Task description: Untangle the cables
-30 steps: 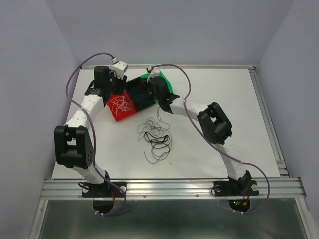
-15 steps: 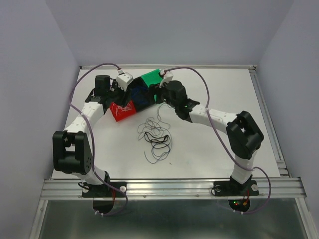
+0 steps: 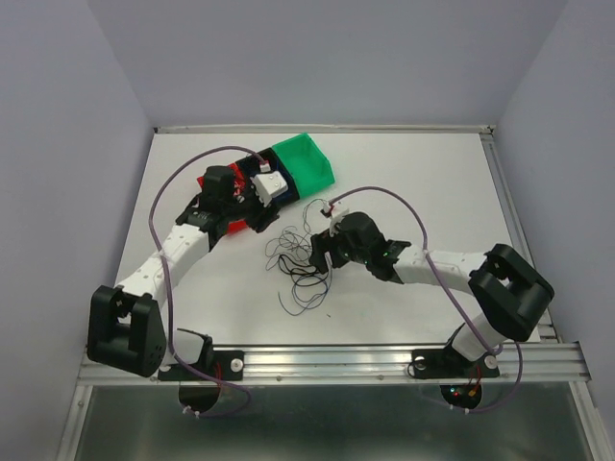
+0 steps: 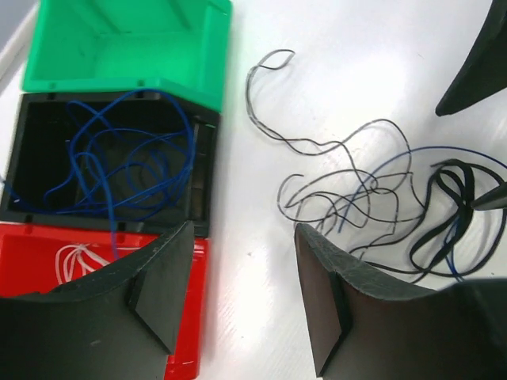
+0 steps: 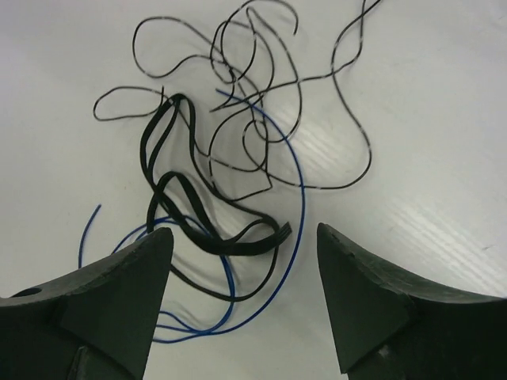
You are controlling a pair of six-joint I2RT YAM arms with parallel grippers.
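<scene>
The cables lie in a loose tangle (image 3: 298, 264) mid-table: thin black wires (image 5: 360, 142), a blue wire (image 5: 297, 190) and a flat black cable (image 5: 238, 241). My right gripper (image 5: 242, 277) is open and empty, low over the tangle's right side (image 3: 319, 252). My left gripper (image 4: 242, 301) is open and empty, over the table beside the red bin's edge (image 3: 258, 213), left of the tangle (image 4: 380, 206). Blue wires (image 4: 119, 158) lie in the black bin and white wires (image 4: 75, 257) in the red bin.
Three bins stand in a row at the back left: green (image 4: 119, 39), which holds nothing, black (image 4: 202, 158) and red (image 4: 194, 317). The green bin (image 3: 306, 161) shows in the top view; my left arm covers the others. My right fingers (image 4: 479, 63) show beyond the tangle.
My right arm has swung from the bins down to the tangle on the table. My left gripper has moved off the bins toward the tangle. The green bin is now uncovered.
</scene>
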